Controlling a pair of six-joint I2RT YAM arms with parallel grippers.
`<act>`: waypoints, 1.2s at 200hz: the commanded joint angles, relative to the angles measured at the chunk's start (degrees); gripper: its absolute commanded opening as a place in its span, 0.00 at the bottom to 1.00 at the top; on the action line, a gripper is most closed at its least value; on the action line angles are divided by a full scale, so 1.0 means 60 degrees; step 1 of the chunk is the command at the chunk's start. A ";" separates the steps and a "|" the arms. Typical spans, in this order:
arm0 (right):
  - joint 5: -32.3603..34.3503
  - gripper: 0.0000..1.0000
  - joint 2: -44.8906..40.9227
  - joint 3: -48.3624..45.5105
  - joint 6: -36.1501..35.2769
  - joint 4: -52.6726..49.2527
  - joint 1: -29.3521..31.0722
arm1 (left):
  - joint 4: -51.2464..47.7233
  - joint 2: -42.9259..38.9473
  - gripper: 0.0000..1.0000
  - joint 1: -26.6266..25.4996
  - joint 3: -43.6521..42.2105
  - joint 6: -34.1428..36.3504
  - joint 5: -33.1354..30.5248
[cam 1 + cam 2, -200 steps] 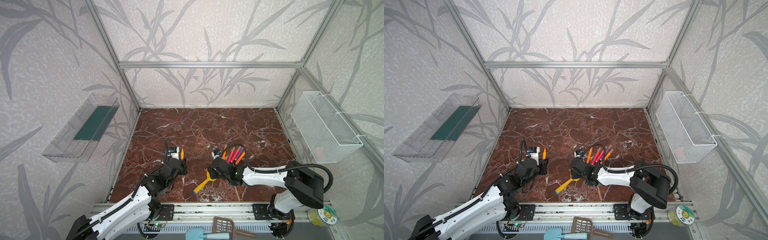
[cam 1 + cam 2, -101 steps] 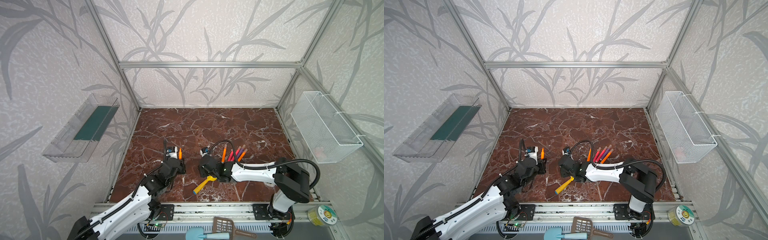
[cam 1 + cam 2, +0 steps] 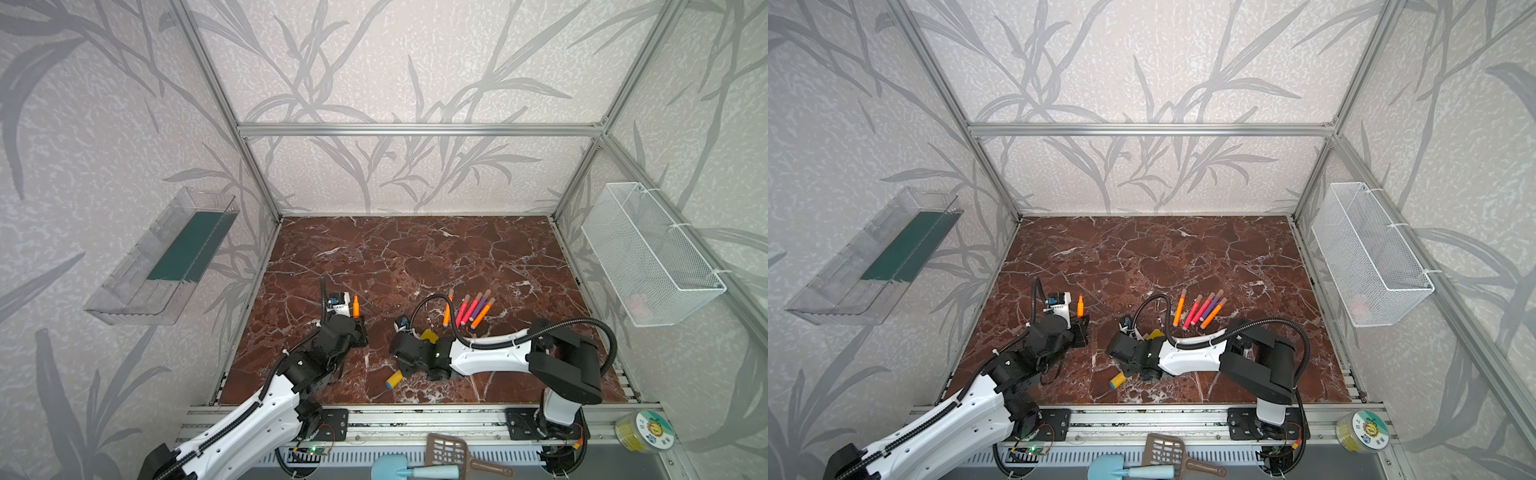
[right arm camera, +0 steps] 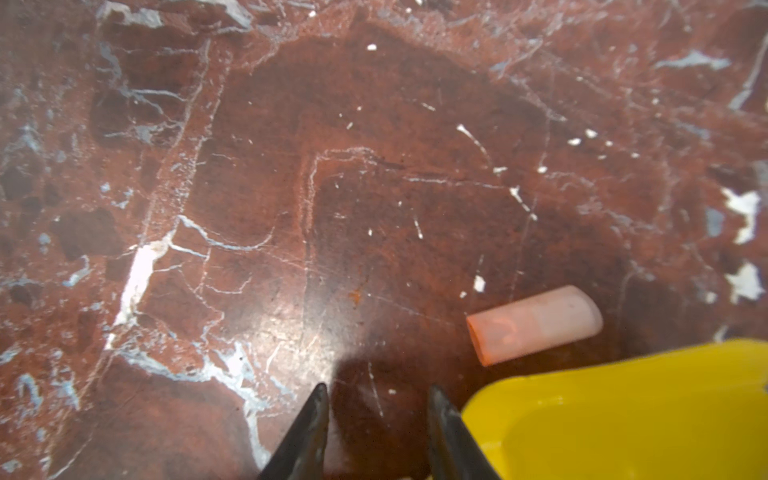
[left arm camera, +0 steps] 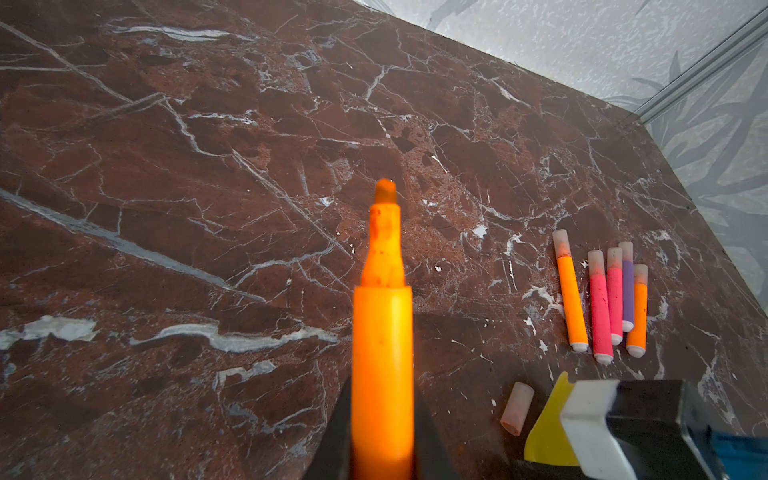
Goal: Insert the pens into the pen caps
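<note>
Left wrist view: the left gripper (image 5: 382, 440) is clamped on an orange pen (image 5: 382, 353). Its dark fingers (image 5: 332, 436) press against the barrel on either side, and the pen's bare, uncapped tip points out over the red-brown marble bench (image 5: 208, 145). In both top views this gripper and pen sit in the front half of the bench, toward the left edge, with the tip aimed at the back edge. Further right, between the middle and the right edge, a row of five pens (image 5: 614, 303) lies side by side, touching or nearly so. From left to right they are orange, pink, pink, purple and orange. Each wears a cloudy cap on the end nearer the back edge and shows a white end nearer the front edge. In the right wrist view, the right gripper (image 4: 376, 392) hangs low over bare marble, its two fingers (image 4: 316, 419) apart with nothing between them. A loose cap (image 4: 534, 324), pinkish and see-through, lies on its side on the bench near this gripper and just beside the blade of a yellow shovel (image 4: 623, 411). I cannot tell whether cap and blade touch. In both top views the shovel lies partly under the right arm near the middle of the front edge, its handle pointing toward that edge.
</note>
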 commanded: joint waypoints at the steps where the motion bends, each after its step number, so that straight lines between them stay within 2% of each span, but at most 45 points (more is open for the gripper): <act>1: 0.0725 0.39 -0.0249 -0.0364 0.0315 -0.1010 0.0040 | -0.0125 -0.0101 0.00 0.0056 0.0084 -0.0136 -0.0008; 29: 0.1338 0.40 -0.0431 -0.0657 0.0643 -0.1292 0.0026 | -0.0139 -0.0108 0.00 0.0070 0.0108 -0.0122 0.0012; 67: 0.1571 0.45 -0.0408 -0.0719 0.0780 -0.1341 0.0002 | -0.0037 -0.0089 0.00 0.0072 0.0057 -0.0151 0.0070; 109: 0.1009 0.53 0.0041 -0.0395 0.0657 -0.0742 -0.0138 | -0.0023 -0.0110 0.00 0.0074 0.0056 -0.0155 0.0122; 155: 0.0284 0.54 0.0696 -0.0240 0.0793 0.0072 -0.0625 | -0.0189 -0.0335 0.00 0.0097 0.0027 -0.0107 0.0136; 240: 0.0502 0.54 0.1577 0.0561 0.0727 -0.0343 -0.0817 | -0.0304 -0.0571 0.00 0.0115 -0.0017 -0.0074 0.0138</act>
